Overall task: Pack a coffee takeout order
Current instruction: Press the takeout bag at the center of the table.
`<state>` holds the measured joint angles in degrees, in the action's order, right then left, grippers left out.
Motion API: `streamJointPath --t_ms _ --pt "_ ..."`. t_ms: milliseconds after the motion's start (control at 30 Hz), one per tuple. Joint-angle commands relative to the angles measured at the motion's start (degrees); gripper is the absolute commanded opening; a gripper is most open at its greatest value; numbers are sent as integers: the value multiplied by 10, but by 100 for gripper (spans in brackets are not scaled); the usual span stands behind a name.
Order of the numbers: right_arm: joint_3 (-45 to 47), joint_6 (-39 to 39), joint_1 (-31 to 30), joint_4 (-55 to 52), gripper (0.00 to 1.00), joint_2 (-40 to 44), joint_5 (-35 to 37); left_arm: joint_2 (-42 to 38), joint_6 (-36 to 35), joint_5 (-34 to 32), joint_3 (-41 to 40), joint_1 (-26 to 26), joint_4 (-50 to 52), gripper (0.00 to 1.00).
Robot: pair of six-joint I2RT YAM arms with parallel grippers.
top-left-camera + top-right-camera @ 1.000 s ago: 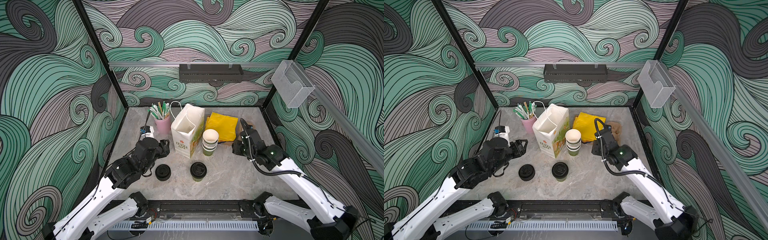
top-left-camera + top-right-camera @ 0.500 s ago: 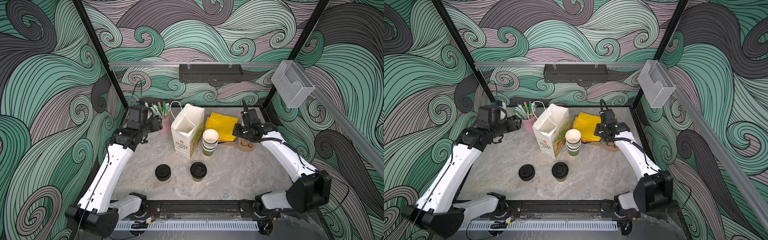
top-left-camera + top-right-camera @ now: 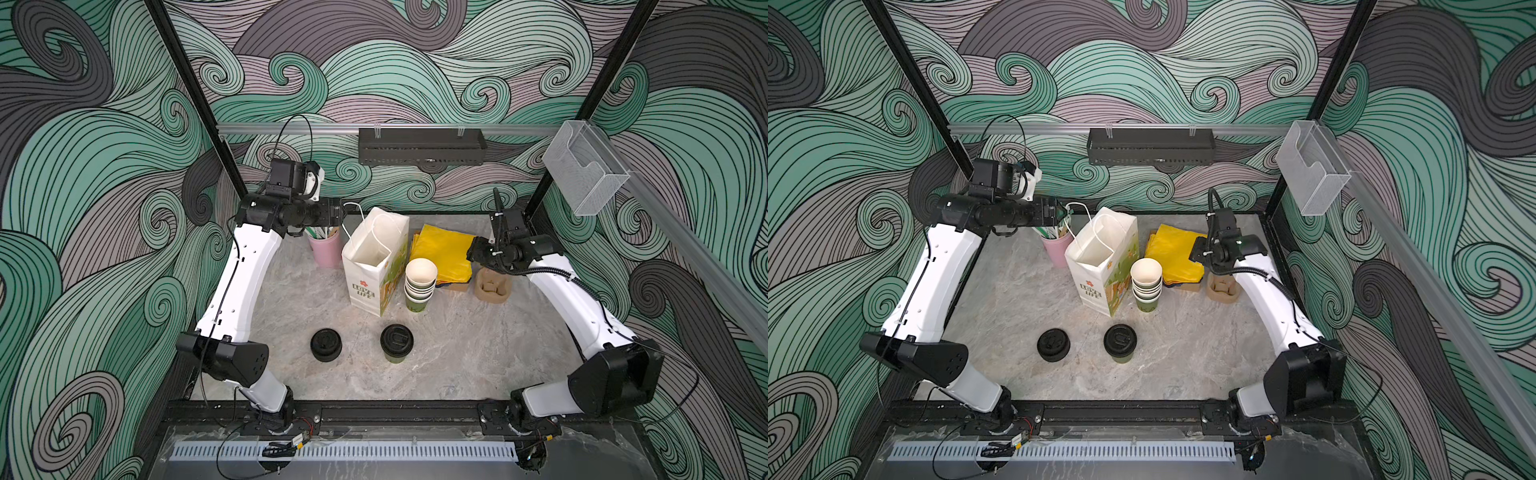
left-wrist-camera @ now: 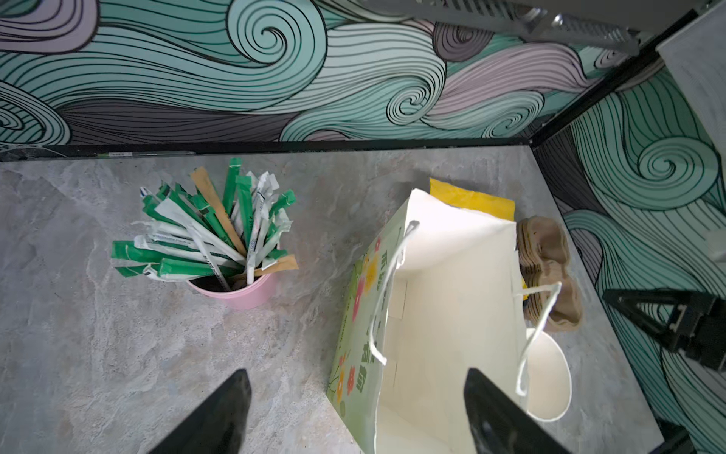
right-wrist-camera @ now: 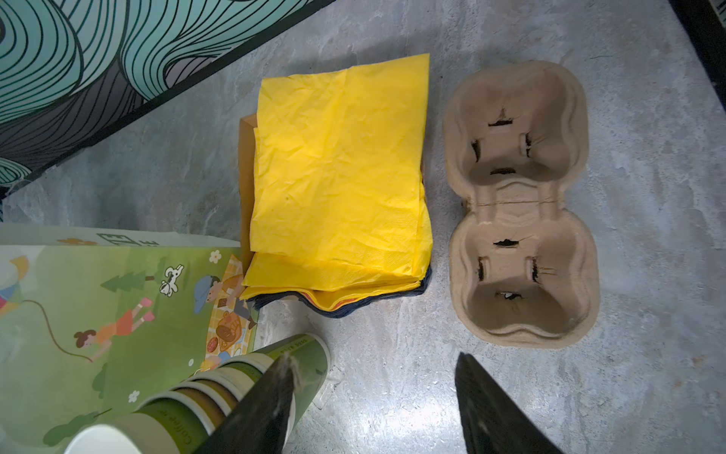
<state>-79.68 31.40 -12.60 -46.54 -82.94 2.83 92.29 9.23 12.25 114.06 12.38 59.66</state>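
I see a grey marbled table [image 3: 457, 353] and walls [image 3: 415, 62] with teal, mauve and dark grey swirls, all lined in black. The cup [image 3: 397, 340] is green with a black lid; the stack of lids [image 3: 326, 344] is all black. The sheet [image 5: 338, 169] is bright yellow and the carrier [image 5: 518, 204] plain tan. The bag [image 3: 363, 286] is white with a green picnic drawing. The pink holder [image 4: 239, 295] has green, white and brown wrappers [image 4: 204, 243].

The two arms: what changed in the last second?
Both arms lifted from the front and reached back: the left gripper, open, toward the straw cup and bag; the right gripper, open, near the carrier and yellow sheet. Nothing taken or released. The lidded cup, lid stack and cup stack stayed.
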Motion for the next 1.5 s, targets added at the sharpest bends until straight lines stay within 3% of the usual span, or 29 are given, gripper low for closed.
streamJointPath --t_ms 0,200,333,600,767,933,1067,1233,1467 --pt "-30 15 8 -20 67 -3 12 9 -43 51 -9 -4 22 88" --pt "-52 31 8 -8 67 -18 10 30 -61 71 -25 -4 -12 82" --pt "-84 15 8 -8 66 -39 -21 50 -62 49 -25 -4 -43 67" --pt "-126 8 4 -9 61 -57 -133 79 -37 100 -16 -5 -81 32" --pt "-161 12 -30 -12 59 -70 -209 71 -5 132 -33 -4 -105 8" --pt "-240 -17 -116 -13 59 -113 -297 31 62 126 -99 -5 -168 0" --pt "-309 -22 -171 -17 60 -158 -330 -7 144 121 -168 -5 -240 0" --pt "-356 -31 -212 -18 66 -201 -306 -53 230 101 -248 -6 -316 0" --pt "-425 -34 -226 -20 64 -269 -292 -78 261 90 -278 -5 -325 0"
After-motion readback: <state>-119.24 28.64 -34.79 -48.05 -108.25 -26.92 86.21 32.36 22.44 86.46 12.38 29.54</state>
